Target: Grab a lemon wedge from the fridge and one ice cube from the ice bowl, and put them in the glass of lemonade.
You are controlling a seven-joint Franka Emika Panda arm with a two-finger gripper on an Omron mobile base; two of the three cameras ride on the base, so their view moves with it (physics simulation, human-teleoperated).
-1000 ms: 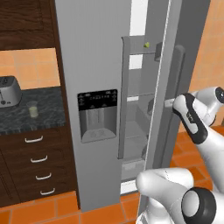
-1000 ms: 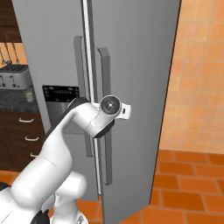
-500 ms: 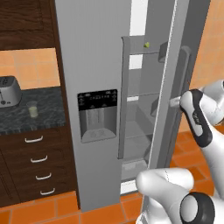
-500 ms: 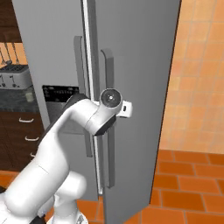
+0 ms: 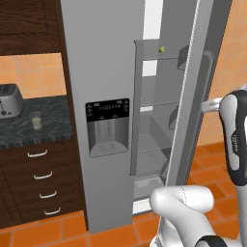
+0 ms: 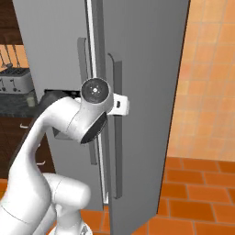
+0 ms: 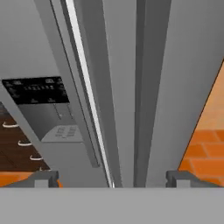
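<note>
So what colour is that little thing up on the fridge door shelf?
Yellow-green: it's the lemon wedge, best seen in the left base view.

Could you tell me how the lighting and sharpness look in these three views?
Left base view: even, flat light, the open fridge interior bright, the lemon wedge just a small soft speck. Right base view: the door is smoothly shaded, without glare. Hand view: soft and blurry, a bright strip along the door gap, open gripper fingertips dark.

White arm raised and bent at the elbow, pincer [image 7: 112,178] spread wide (2 fingertips apart), gripping nothing
</note>
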